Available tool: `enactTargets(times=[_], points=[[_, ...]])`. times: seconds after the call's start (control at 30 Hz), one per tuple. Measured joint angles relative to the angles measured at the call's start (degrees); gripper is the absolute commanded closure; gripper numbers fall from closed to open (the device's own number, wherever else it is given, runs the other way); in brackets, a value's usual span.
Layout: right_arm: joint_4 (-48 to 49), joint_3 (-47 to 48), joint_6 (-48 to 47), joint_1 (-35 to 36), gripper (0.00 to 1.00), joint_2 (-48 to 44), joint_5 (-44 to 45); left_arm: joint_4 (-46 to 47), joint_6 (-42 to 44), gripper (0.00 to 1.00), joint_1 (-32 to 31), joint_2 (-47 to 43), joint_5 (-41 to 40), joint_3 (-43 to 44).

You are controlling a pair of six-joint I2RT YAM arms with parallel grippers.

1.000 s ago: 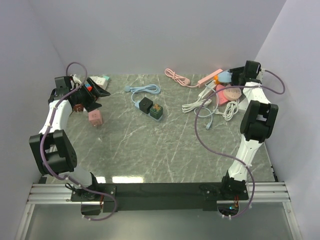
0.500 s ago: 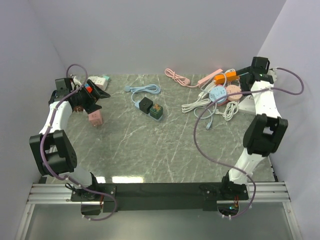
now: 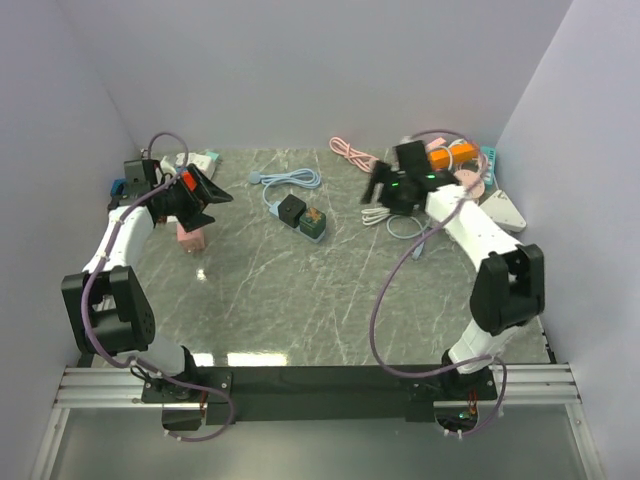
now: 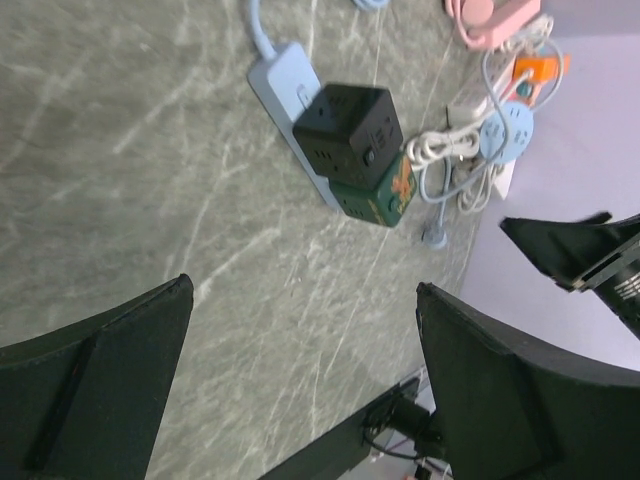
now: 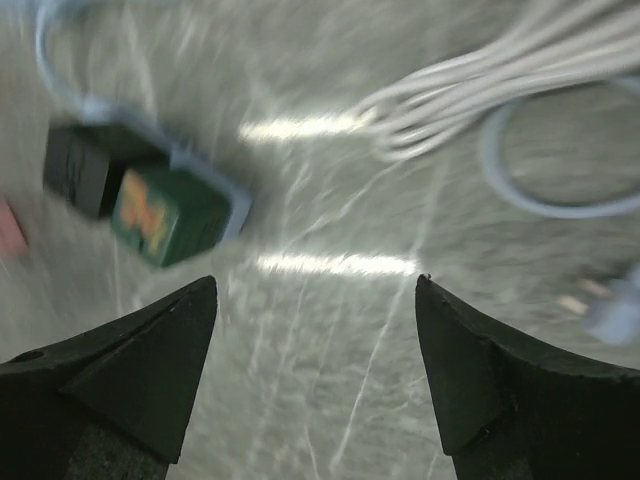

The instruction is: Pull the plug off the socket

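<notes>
A light blue power strip (image 3: pixel 277 206) lies at the table's middle back, with a black cube plug (image 3: pixel 291 209) and a green cube plug (image 3: pixel 313 223) seated on it. The left wrist view shows the strip (image 4: pixel 281 84), the black cube (image 4: pixel 348 125) and the green cube (image 4: pixel 377 190). The right wrist view shows them blurred, the black cube (image 5: pixel 75 168) and the green cube (image 5: pixel 165 215). My left gripper (image 3: pixel 214 188) is open and empty, left of the strip (image 4: pixel 302 285). My right gripper (image 3: pixel 374 190) is open and empty, right of the strip (image 5: pixel 315 280).
A pink cube adapter (image 3: pixel 191 237) sits below my left gripper. White cable bundles (image 3: pixel 398 212), a pink strip with cord (image 3: pixel 352 155), an orange item (image 3: pixel 443 158) and a white wedge (image 3: pixel 503 212) crowd the back right. Walls close three sides.
My right arm has swung from the far right corner leftward to the table's middle, near the strip. My left gripper has shifted slightly right toward the strip.
</notes>
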Motion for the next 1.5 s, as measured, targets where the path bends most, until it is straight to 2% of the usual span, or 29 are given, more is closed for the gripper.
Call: enactTargets(times=[0.1,0.27,0.43,0.53,0.67,0.77,0.93,1.3,1.43,1.47,1.5], points=[[-0.28,2.12,-6.84,9.16,0.10,2.49,0.20,-0.13,0.04,0.01,-2.01,0.00,0.11,-0.52],[2.82,5.25,-20.39,17.00,0.05,5.73,3.69,-0.09,0.00,0.01,-3.61,-0.35,0.66,-2.64],[6.54,5.42,-34.91,19.32,0.04,7.04,2.27,-0.11,0.04,0.01,-3.58,-1.27,0.98,-4.72],[8.11,7.63,-42.64,19.28,0.04,9.66,-2.45,-0.11,0.07,0.01,-3.58,-1.81,1.22,-5.81],[6.69,13.94,-47.63,19.39,0.04,14.99,-8.66,-0.02,0.09,0.01,-3.58,-2.05,1.53,-6.56],[6.16,19.06,-49.72,19.91,0.04,19.82,-11.47,-0.09,0.20,0.01,-3.58,-2.05,1.64,-6.60],[4.87,20.11,-50.10,21.46,0.04,24.09,-12.09,-0.15,0.72,0.01,-3.58,-2.05,1.77,-6.60],[5.51,17.14,-46.75,23.08,0.07,26.05,-5.53,-0.13,1.57,0.01,-3.58,-2.16,1.92,-6.80],[6.64,17.40,-44.57,23.08,0.19,27.23,-4.59,-0.15,1.60,0.01,-3.58,-2.16,1.95,-7.13],[6.71,17.70,-44.04,23.08,0.28,27.74,-4.68,-0.13,1.60,0.00,-3.58,-2.19,1.95,-7.21],[6.67,18.05,-43.74,23.08,0.32,28.09,-4.79,-0.13,1.60,0.01,-3.58,-2.19,1.95,-7.32]])
